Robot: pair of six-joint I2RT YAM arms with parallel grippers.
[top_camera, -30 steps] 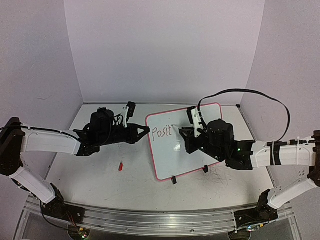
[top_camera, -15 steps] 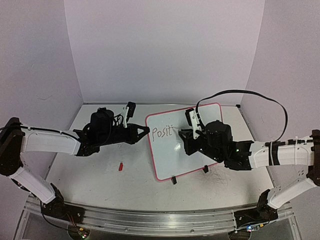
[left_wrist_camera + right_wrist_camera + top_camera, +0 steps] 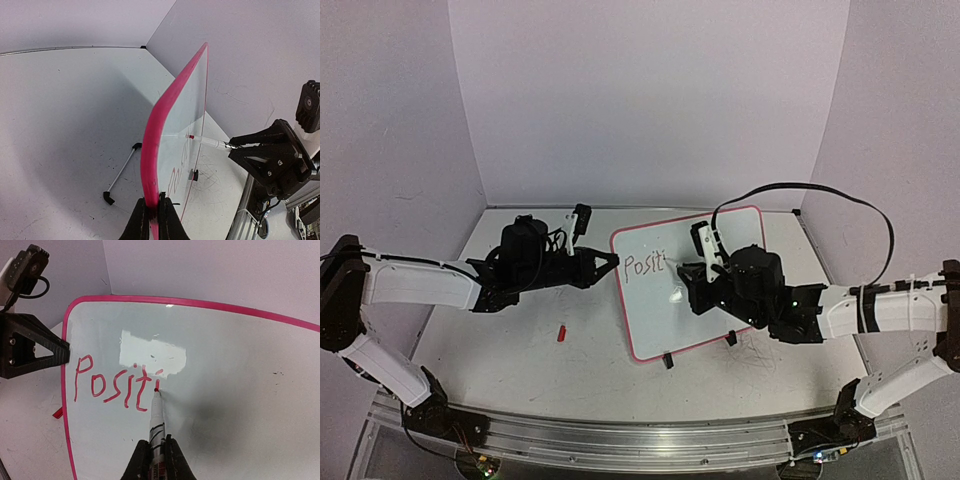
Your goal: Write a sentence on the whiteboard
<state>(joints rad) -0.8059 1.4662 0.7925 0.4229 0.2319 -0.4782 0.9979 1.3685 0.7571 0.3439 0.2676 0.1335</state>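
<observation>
Red lettering (image 3: 112, 382) on the whiteboard (image 3: 655, 315), standing on the tabletop (image 3: 500, 350), reads "Positi" now; the second i is new. The right tool (image 3: 156, 452) is closed on the marker (image 3: 156, 422), tip at 3 o'clock of the letters; the left tool (image 3: 152, 212) pinches its 9 o'clock edge. Most words remain.

White scuffed table (image 3: 520, 370), small red piece (image 3: 561, 333) lying on it, whiteboard (image 3: 660, 322) standing on black feet (image 3: 668, 361)

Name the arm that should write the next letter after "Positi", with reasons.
Right. The right jaws are shut on the white red-tipped marker, its tip at the glossy pink-framed whiteboard just after the red handwritten "Positi". The left jaws are clamped on the frame's edge, steadying it.
</observation>
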